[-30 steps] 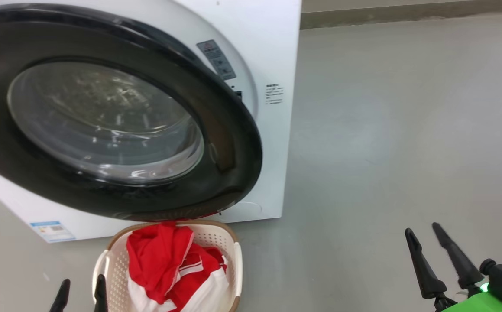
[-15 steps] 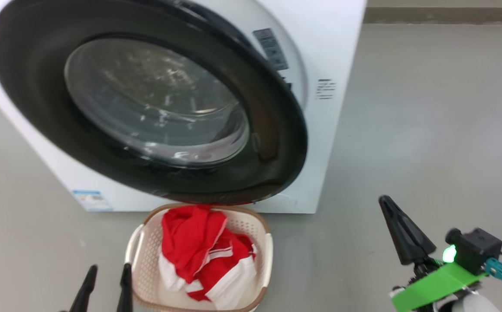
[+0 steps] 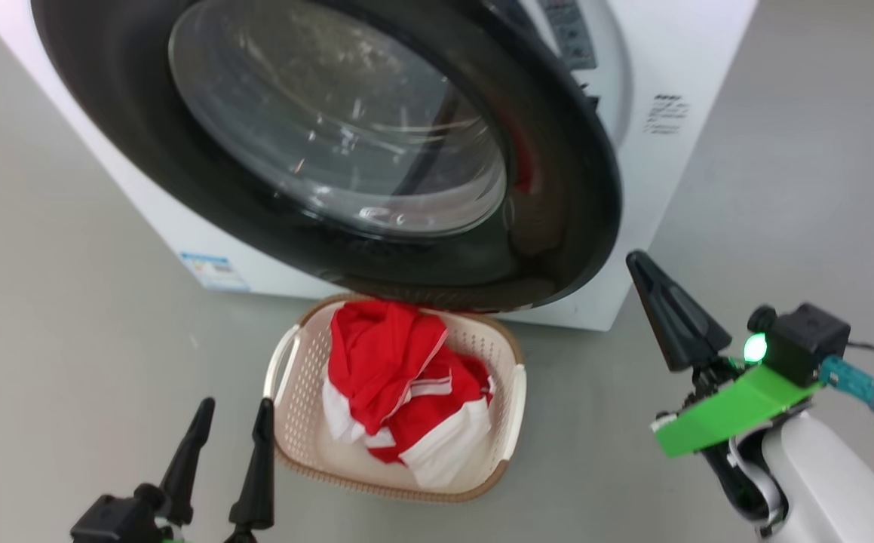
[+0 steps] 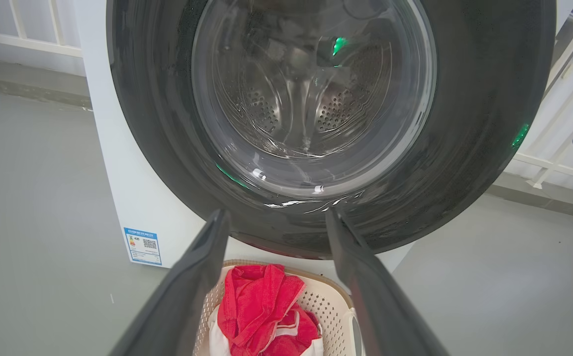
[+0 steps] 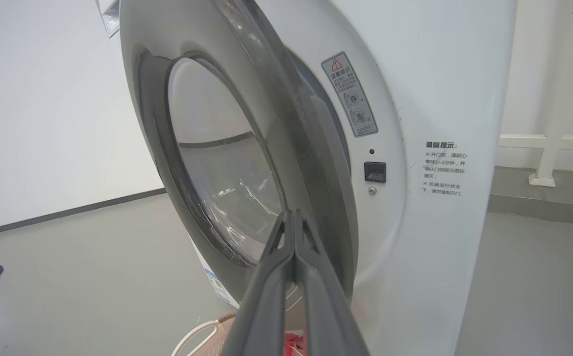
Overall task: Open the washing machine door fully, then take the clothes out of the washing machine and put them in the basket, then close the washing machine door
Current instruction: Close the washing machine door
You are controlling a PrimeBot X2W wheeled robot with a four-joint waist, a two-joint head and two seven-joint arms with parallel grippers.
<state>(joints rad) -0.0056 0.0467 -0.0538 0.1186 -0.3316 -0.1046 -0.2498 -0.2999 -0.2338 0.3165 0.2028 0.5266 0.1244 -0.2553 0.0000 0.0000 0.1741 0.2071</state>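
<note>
Right pincer (image 3: 636, 264) pinched, left pincer (image 3: 234, 407) spread, one basket (image 3: 518, 396), one door (image 3: 565, 188) ajar

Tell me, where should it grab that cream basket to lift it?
Probably on the basket by its left side handle, a pale loop standing off the rim. Come from above with the open left gripper, which is nearest; the clothes heap in the middle, leaving that edge clear.
</note>
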